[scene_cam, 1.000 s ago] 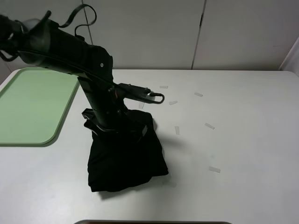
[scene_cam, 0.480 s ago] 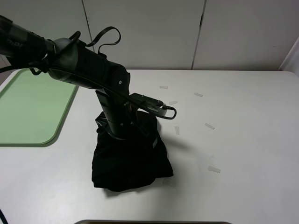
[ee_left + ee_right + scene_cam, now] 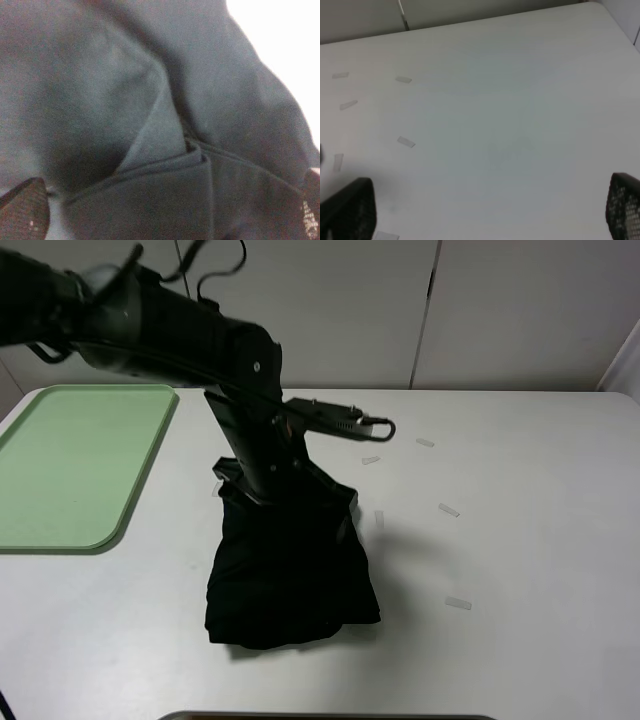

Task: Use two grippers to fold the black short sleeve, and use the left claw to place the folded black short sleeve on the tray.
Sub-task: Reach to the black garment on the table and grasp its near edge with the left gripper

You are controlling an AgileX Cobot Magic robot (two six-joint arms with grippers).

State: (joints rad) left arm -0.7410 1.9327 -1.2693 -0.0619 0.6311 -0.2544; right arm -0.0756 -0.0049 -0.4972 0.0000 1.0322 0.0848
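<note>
The black short sleeve [image 3: 290, 565] lies as a compact folded bundle near the middle of the white tabletop [image 3: 520, 540], well apart from the pale green tray [image 3: 70, 465] at the left edge. The left end effector [image 3: 262, 488] is at the bundle's far edge, its fingertips spread wide; the left wrist view shows layered folds filling the space between the two fingers [image 3: 22, 207], but whether the pads already bear on the cloth cannot be told. A placement at the thick folded edge would suit a pinch through all layers, so the bundle should travel to the tray without unfolding. The right end effector [image 3: 485, 220] hovers spread over bare tabletop, holding nothing, clear of the left arm's likely path.
</note>
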